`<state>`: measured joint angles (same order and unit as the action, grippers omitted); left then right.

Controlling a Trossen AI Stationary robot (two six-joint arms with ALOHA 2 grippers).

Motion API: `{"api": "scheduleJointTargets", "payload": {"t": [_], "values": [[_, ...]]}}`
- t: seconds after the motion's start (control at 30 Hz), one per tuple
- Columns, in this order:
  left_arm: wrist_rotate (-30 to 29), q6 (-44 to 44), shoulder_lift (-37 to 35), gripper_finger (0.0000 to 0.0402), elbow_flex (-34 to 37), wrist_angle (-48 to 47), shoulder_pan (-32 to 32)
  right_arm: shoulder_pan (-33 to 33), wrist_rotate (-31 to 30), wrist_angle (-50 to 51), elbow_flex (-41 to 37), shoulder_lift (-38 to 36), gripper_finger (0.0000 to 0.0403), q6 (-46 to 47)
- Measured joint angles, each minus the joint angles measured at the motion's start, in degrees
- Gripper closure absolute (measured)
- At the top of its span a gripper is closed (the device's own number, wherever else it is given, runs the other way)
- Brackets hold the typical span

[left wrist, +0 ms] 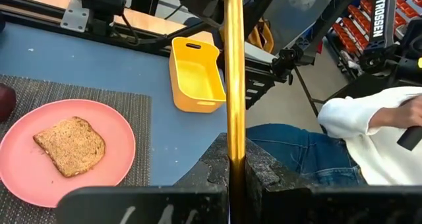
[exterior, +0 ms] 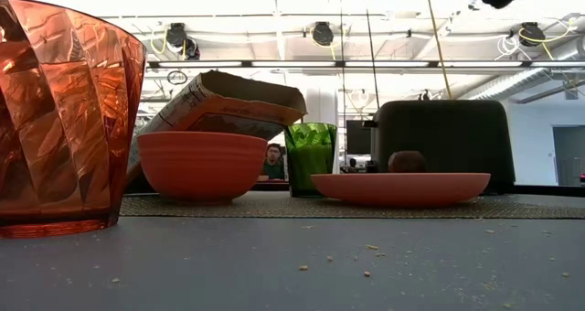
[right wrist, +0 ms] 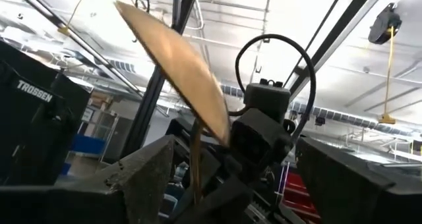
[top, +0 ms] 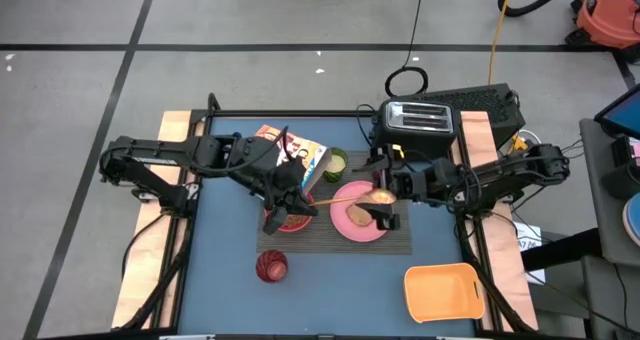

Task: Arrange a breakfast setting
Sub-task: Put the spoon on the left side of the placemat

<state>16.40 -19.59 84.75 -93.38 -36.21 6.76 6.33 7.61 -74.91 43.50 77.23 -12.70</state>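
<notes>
Most pieces sit on the placemat: bowl, plate with toast. The spoon remains, clenched in the left pincer, passing to the released right pincer.

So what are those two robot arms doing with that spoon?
They are laying out breakfast. The left claw is shut on the spoon, holding it by its handle above the pink-red bowl. The right claw is open around the spoon's other end, over the pink plate, where the toast slice already lies. It looks like a hand-over.
</notes>
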Motion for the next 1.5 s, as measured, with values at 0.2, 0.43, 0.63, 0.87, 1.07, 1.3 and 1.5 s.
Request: {"api": "scheduleJointTargets", "payload": {"t": [0.2,0.43,0.63,0.87,1.07,1.3,1.5], "values": [[0.0,0.0,0.0,0.0394,0.0,0.0,0.0,0.0,2.9,1.9,1.2,0.0,0.0108,0.0],[-1.5,-0.1,0.0,0.0394,0.0,-0.1,0.0,0.0,3.4,1.9,1.2,0.0,0.0132,0.7],[-1.6,-0.1,0.0,0.0394,0.0,-0.4,0.0,0.0,3.4,1.8,1.2,0.0,0.0169,1.3],[-3.2,-0.1,0.0,0.0394,0.0,-1.5,0.0,0.0,3.4,1.8,1.2,0.0,0.0227,1.3],[-4.8,-0.1,0.0,0.0394,0.0,-1.8,0.0,0.0,3.4,1.8,1.2,0.0,0.0281,1.1],[-5.0,-0.1,0.0,0.0394,0.0,-1.8,0.0,0.0,3.1,1.8,1.2,0.0,0.0345,1.1],[-4.9,0.1,0.0,0.0388,0.0,-1.6,0.1,0.0,3.4,2.0,1.1,0.0,0.0385,1.3]]}}
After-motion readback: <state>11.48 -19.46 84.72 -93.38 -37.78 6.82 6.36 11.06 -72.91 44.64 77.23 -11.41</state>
